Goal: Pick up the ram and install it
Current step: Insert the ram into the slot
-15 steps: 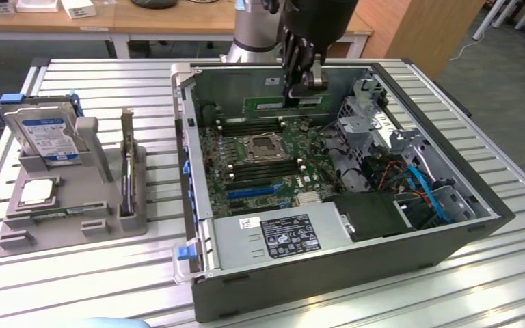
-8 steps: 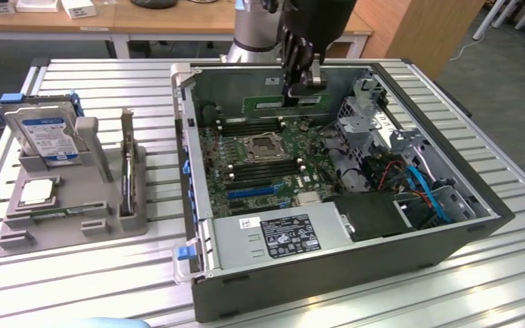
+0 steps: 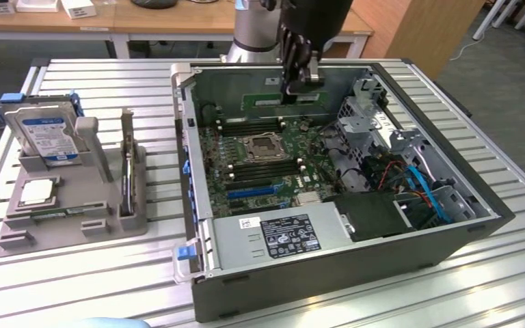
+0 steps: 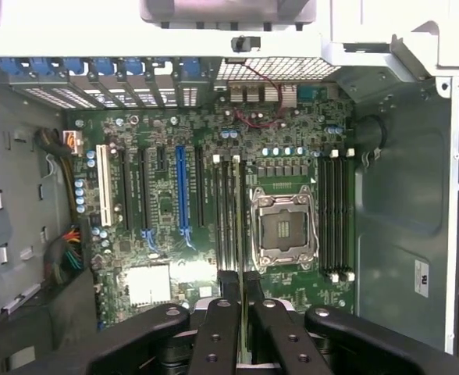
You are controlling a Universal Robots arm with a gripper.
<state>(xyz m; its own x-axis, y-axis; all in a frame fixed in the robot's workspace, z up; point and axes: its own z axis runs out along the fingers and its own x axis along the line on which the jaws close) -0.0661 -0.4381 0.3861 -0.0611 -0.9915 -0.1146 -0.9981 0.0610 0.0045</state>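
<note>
Hand: one hand [image 3: 297, 85] hangs in the upper middle of the exterior view, over the open computer case [image 3: 272, 294]. Its two fingers [image 4: 228, 312] are pinched almost together on a thin green strip.
Ram: that strip looks like the ram [image 4: 242, 322], seen edge-on between the fingers. It is above the green board and not yet in a slot.
Where it sits: the ram runs the same way as the long slots [image 4: 223, 211] just beside the empty socket [image 4: 286, 226].
Doing it well: I think the ram must be held straight and level, right over one slot. Then both ends should be pushed down evenly so they go in together. A tilt could make it jam.
Count: one hand, two rams, one socket, and two groups of long slots, one on each side of the socket.
Counter [image 3: 80, 280]: at the exterior view's left stands one grey tray [image 3: 71, 239]. It holds one hard drive [image 3: 48, 133], one ram and one silver chip [image 3: 39, 193].
</note>
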